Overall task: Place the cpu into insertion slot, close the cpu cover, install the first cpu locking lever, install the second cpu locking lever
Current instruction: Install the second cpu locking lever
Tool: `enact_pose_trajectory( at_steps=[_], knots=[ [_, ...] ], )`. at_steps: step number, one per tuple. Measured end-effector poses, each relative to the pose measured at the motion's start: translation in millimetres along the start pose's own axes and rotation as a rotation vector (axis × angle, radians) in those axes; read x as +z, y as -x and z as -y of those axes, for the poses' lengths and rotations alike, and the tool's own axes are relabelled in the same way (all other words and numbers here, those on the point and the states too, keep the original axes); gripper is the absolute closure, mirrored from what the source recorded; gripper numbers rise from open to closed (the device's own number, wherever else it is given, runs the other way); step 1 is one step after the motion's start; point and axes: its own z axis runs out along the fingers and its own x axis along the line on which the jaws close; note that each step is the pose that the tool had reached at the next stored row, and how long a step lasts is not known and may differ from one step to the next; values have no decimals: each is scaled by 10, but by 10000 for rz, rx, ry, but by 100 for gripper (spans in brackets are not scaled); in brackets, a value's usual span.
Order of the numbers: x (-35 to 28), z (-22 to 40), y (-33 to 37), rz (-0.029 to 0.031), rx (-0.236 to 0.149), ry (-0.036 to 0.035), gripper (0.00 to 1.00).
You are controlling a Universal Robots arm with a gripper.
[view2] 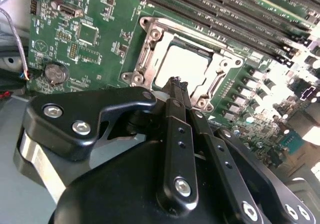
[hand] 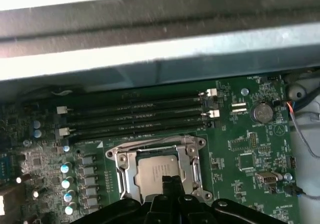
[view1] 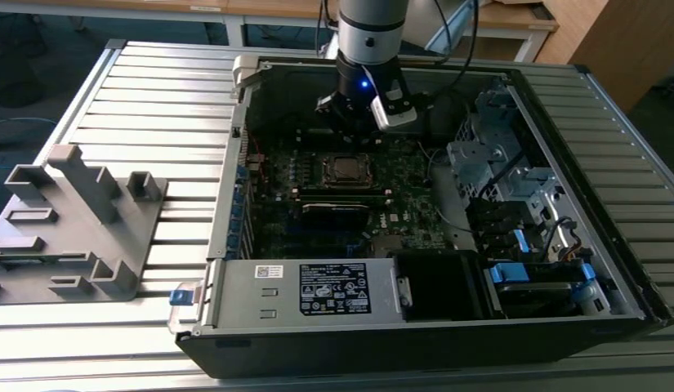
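The cpu (view1: 345, 170) lies flat in its socket on the green motherboard, its dull silver top showing in both wrist views (view2: 184, 66) (hand: 154, 170). The cpu cover (hand: 123, 170), a silver frame (view2: 144, 54), lies down around the chip. My gripper (view1: 348, 124) hangs inside the open computer case, just above and behind the socket. Its black fingertips are pressed together over the near edge of the chip (view2: 175, 82) (hand: 168, 182), with nothing between them. I cannot make out the locking levers clearly.
A power supply (view1: 331, 290) with a black label fills the case's front. A black heatsink (view1: 337, 214) sits just in front of the socket. Drive cages (view1: 500, 163) stand on the exterior view's right. Memory slots (hand: 135, 116) run behind the socket. A grey fixture (view1: 75, 220) sits outside the case.
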Motion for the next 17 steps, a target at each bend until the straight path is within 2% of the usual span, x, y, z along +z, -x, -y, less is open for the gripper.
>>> enact_pose_trajectory(
  at_steps=[2,12,13,17],
  knots=[
    [0,20,3,0,0,1,90],
    [-1,35,5,0,0,1,90],
    [-23,34,6,0,0,1,90],
    [-28,34,6,0,0,0,90]
  ],
)
